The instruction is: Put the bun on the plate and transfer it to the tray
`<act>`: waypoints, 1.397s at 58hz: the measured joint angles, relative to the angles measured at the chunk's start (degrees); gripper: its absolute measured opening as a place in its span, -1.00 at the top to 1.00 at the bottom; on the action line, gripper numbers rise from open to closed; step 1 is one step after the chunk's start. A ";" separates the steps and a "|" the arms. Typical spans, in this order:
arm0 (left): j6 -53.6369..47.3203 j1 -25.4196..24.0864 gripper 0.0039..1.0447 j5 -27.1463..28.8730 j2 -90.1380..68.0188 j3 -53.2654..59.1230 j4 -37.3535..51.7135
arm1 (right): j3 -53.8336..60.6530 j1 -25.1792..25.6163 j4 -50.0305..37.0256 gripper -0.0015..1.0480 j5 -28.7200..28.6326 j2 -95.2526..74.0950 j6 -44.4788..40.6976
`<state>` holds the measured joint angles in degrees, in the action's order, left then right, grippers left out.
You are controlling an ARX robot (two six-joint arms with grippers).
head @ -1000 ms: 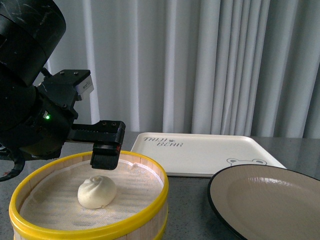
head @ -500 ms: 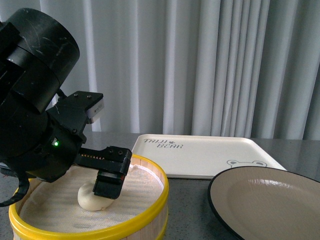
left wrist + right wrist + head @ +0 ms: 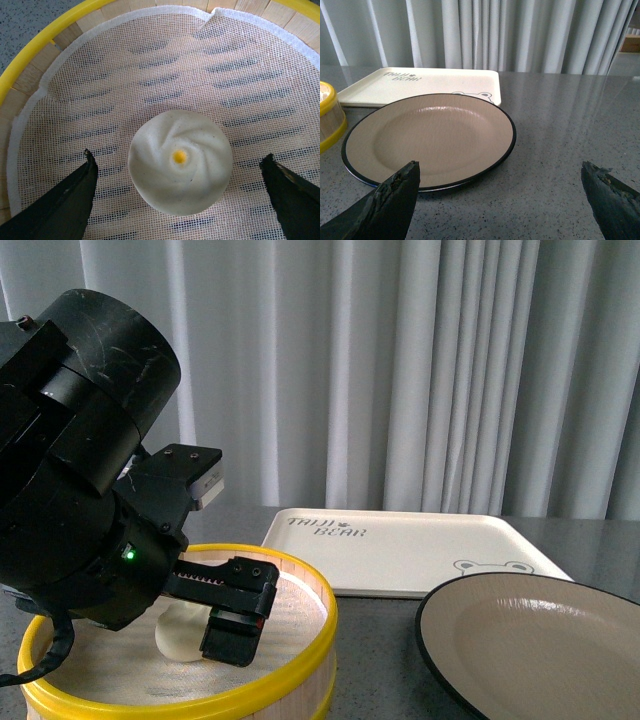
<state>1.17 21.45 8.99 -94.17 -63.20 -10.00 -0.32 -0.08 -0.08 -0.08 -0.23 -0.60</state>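
The off-white bun (image 3: 180,161) with a pleated swirl lies on the mesh liner inside the yellow-rimmed steamer basket (image 3: 300,668). In the front view the bun (image 3: 177,632) is partly hidden by my left gripper (image 3: 215,635). That gripper (image 3: 180,200) is open, its fingers on either side of the bun without touching it. The beige plate (image 3: 540,640) with a black rim sits empty at the front right and shows in the right wrist view (image 3: 430,137). The cream tray (image 3: 410,545) lies behind it. My right gripper (image 3: 502,200) is open and empty above the table, near the plate's edge.
The grey speckled tabletop (image 3: 560,150) extends beside the plate. The tray (image 3: 420,82) shows behind the plate in the right wrist view. White curtains (image 3: 420,370) hang behind the table.
My left gripper has come down into the steamer basket, from above the bun to level with it, and now straddles the bun. The bun, plate and tray have not moved.
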 joint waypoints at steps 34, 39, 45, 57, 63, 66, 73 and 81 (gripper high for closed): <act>-2.51 2.34 0.93 -2.19 3.19 2.64 6.62 | 0.00 0.00 0.00 -0.83 0.02 0.00 0.00; -3.52 2.75 0.93 -2.14 3.72 2.60 7.06 | 0.00 0.00 0.00 -0.83 0.00 0.00 0.00; -3.50 3.63 0.93 -4.74 3.78 0.85 7.87 | 0.00 0.00 0.00 -0.83 0.02 0.00 0.00; -4.50 8.22 0.93 -7.37 1.60 -5.09 10.45 | 0.00 0.00 0.00 -0.83 0.00 0.00 0.00; -5.27 10.91 0.93 -9.16 -1.22 -7.52 10.80 | 0.00 0.00 0.00 -0.83 0.02 0.00 0.00; -5.44 12.28 0.93 -9.77 -2.80 -8.61 10.80 | 0.00 0.00 0.00 -0.83 0.02 0.00 0.00; -5.62 15.06 0.93 -10.05 -6.08 -11.06 10.73 | 0.00 0.00 0.00 -0.83 0.02 0.00 0.00; -5.42 17.46 0.93 -9.03 -9.44 -14.43 9.90 | 0.00 0.00 0.00 -0.83 0.00 0.00 0.00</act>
<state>-4.25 38.92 -0.03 -103.61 -77.62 -0.10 -0.32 -0.08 -0.08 -0.08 -0.23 -0.60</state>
